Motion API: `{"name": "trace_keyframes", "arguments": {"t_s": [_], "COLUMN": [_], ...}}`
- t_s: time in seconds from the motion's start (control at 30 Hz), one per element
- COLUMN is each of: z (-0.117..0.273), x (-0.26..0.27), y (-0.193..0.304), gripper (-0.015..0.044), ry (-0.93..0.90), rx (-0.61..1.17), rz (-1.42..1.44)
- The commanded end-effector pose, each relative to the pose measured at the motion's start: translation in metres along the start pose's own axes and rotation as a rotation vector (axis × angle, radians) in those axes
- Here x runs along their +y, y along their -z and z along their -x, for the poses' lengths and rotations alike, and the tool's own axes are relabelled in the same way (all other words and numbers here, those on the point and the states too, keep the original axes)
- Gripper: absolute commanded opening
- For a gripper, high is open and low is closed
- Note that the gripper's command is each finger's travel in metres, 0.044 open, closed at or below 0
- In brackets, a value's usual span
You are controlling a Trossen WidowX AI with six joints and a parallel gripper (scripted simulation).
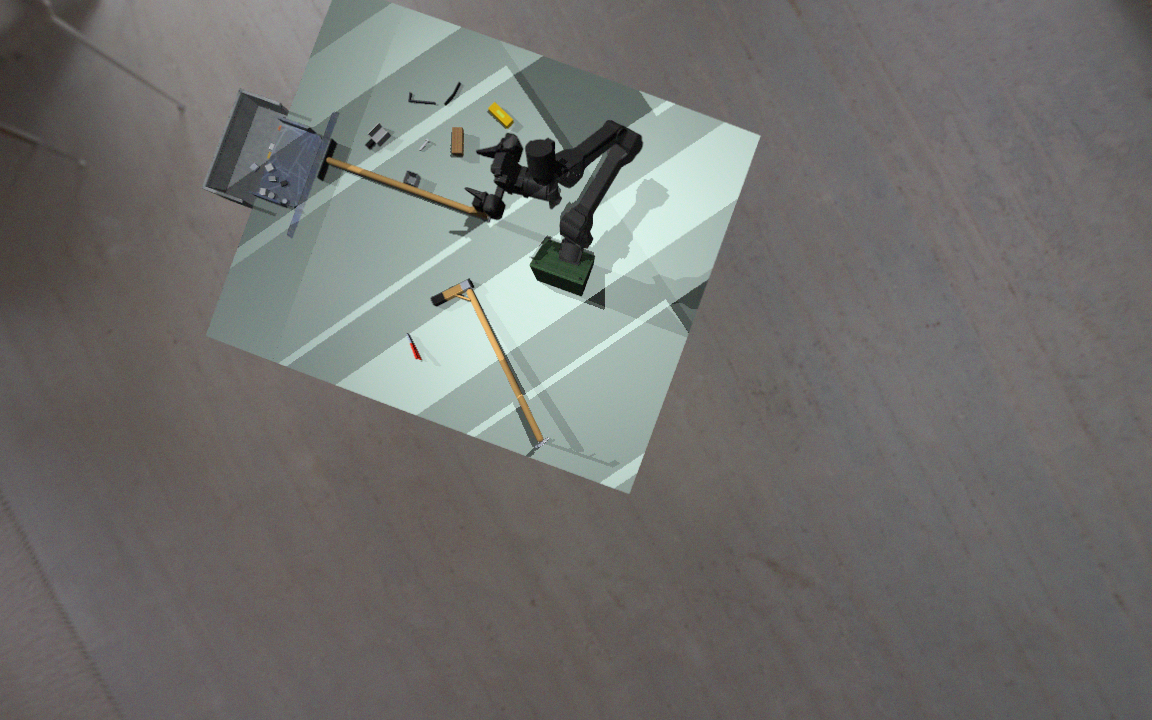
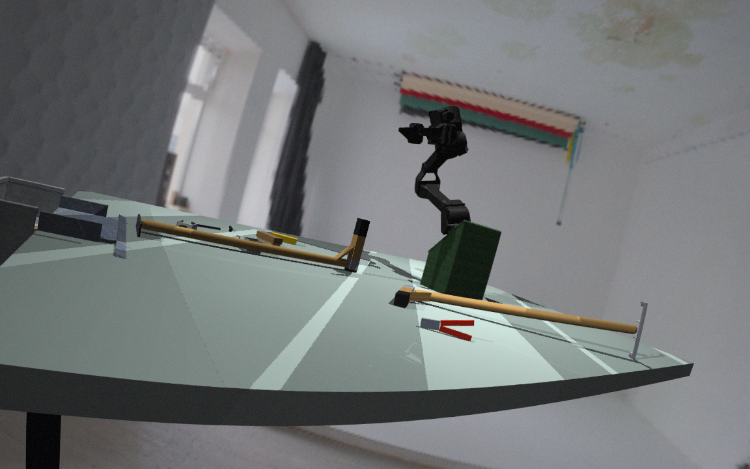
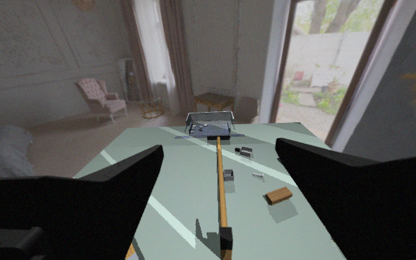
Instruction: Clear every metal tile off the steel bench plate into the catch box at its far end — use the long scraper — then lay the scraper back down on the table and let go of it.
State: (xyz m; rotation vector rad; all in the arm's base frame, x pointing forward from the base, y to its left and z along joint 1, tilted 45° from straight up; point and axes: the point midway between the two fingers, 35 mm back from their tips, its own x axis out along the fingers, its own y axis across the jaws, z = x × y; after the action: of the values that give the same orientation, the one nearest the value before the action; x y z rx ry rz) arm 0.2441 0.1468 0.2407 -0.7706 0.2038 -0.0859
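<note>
In front of you, the black jointed arm rises from a green wedge-sided block [image 2: 471, 262], its black gripper [image 2: 408, 133] raised well above the table, fingers apart and holding nothing. Your long wooden-handled scraper [image 2: 237, 243] lies on the pale green table [image 2: 196, 326], its upright black-tipped grip [image 2: 357, 241] nearest the block. Nearer you are red-handled pliers [image 2: 447, 328].
</note>
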Motion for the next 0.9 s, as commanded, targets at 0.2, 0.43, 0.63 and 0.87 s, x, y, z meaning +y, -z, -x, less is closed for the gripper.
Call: {"name": "trace_keyframes", "arguments": {"t_s": [0.2,0.43,0.63,0.87], "z": [-0.002,-0.020,-0.035,-0.051], "x": [0.000,0.002,0.002,0.002], "y": [0.002,0.019,0.036,0.058], "gripper": [0.0440,0.0440,0.0440,0.0440], "ry": [0.004,0.018,0.028,0.037], "rx": [0.007,0.067,0.123,0.190], "rz": [0.006,0.022,0.034,0.044]}}
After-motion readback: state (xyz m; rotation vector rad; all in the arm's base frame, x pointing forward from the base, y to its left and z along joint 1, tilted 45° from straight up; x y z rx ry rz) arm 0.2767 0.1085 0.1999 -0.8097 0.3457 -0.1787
